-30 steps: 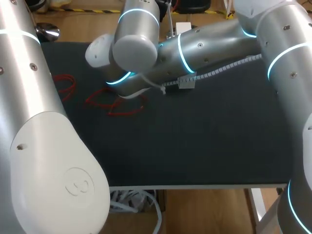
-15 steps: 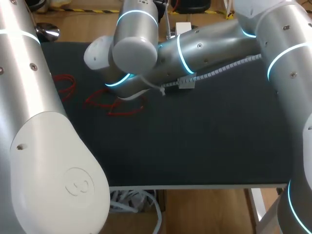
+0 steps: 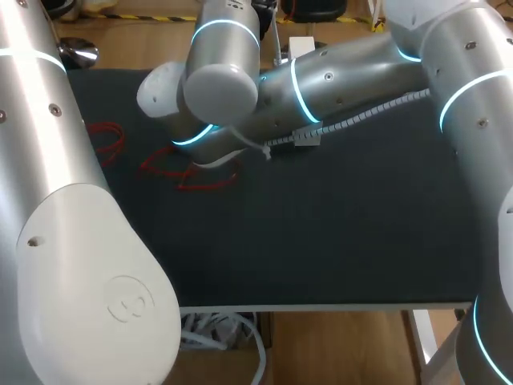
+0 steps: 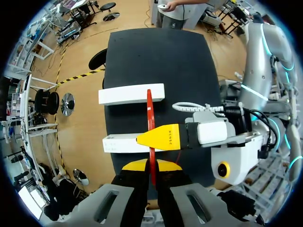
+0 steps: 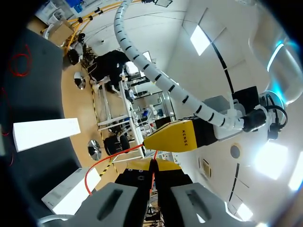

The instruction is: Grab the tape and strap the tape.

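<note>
My desk (image 3: 337,233) has a dark, matte top with a pale front edge. On my left side two loose loops of red tape lie flat on it: the outer loop (image 3: 108,138) near the left edge, the inner loop (image 3: 200,175) closer to the middle, partly hidden under my arm. My left wrist view shows two long white blocks lying crosswise on the dark top, roughly parallel and apart: the far block (image 4: 131,93) and the near block (image 4: 118,143), both reaching the same side edge
</note>
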